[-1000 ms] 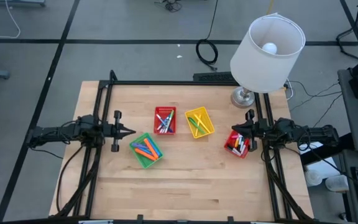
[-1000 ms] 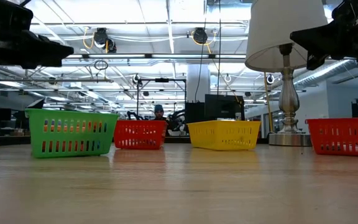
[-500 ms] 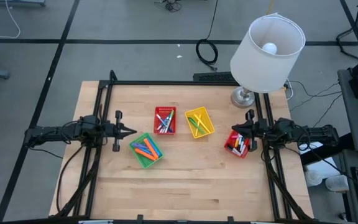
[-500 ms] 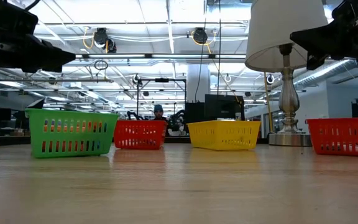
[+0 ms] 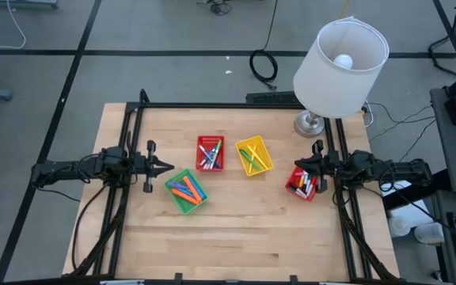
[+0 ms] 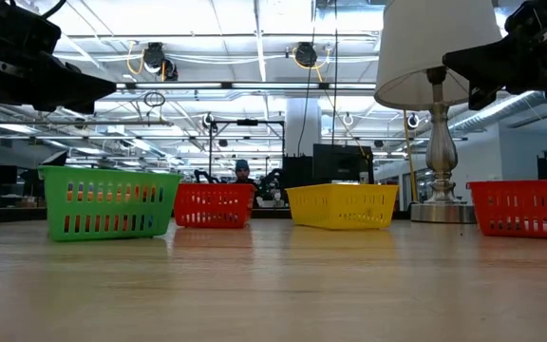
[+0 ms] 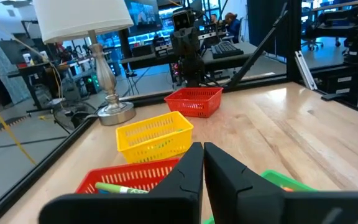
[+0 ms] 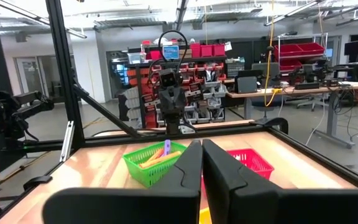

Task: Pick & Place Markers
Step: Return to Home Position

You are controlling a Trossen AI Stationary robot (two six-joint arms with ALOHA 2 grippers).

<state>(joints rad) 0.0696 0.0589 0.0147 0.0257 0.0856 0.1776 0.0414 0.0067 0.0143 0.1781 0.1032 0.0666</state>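
Nearest the front edge of the tabletop point(image 5: 244, 233), and farthest from the lamp point(image 5: 340, 55), the green basket point(image 6: 110, 201) holds orange and blue markers point(image 5: 185, 190). The left gripper point(image 5: 167, 167) hangs above the tabletop just beside that basket's far corner, on the side away from the lamp. Its fingers point(image 7: 188, 174) are pressed together with only a thin slit between them and nothing in it. The markers lie below and ahead of the tips, untouched.

Closer to the lamp, just in front of its base, the right red basket point(image 6: 525, 207) carries red and pale markers. The right gripper point(image 5: 297, 167) is poised over that basket's rim, well above it in the low view. Its fingers point(image 8: 188, 171) are likewise together and empty, and the markers lie beneath them, apart.

Farther back, the yellow basket point(image 6: 342, 205) sits beside the lamp's base toward the left arm, with green and yellow markers inside. The middle red basket point(image 6: 214, 205) stands just past it, holding several more. Beyond the tabletop, a person point(image 6: 243, 171) shows in the room.
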